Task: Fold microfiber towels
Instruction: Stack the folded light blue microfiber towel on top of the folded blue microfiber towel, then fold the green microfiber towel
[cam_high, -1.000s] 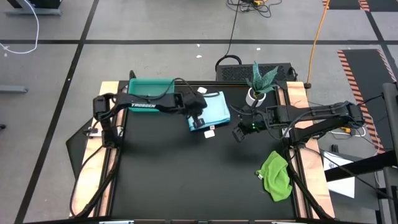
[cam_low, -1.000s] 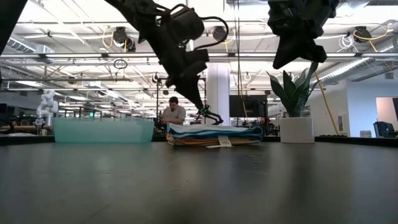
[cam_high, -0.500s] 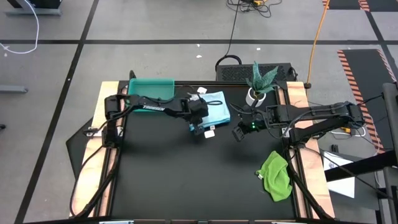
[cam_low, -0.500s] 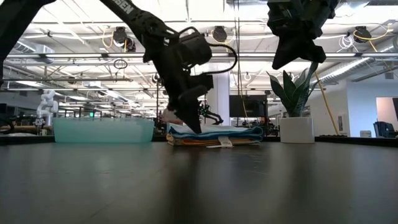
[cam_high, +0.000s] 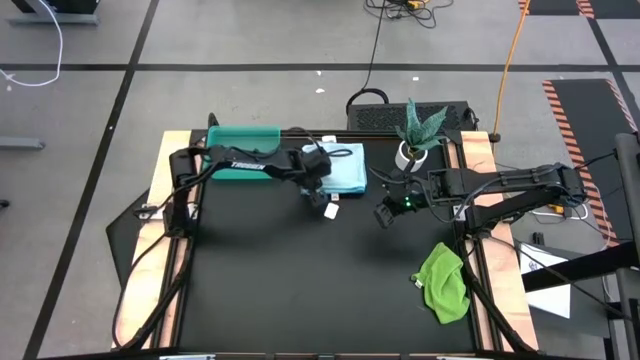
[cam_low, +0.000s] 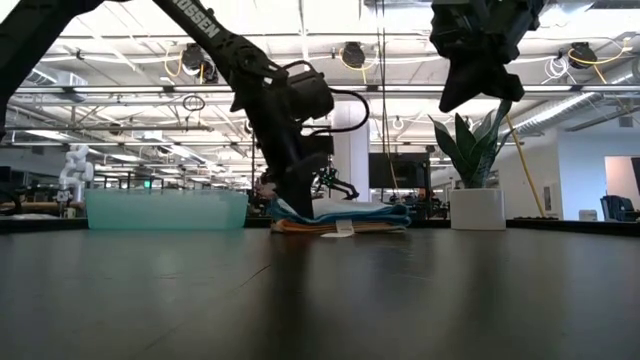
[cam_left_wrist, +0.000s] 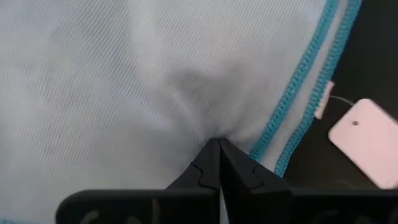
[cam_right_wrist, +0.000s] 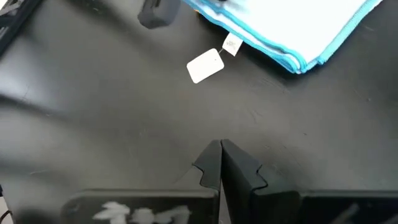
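One towel is left unfolded: the green towel lies crumpled at the worktop's right edge, well apart from the folded stack beside the teal tray. Your left claw, clenched and holding nothing, presses its tip on the stack's top pale-blue towel near the corner w/ the white tag; looks like squaring up the pile. Right claw hovers clenched over bare worktop, just beside the stack. Next, I'd say: lift left off, open right and go for the green one.
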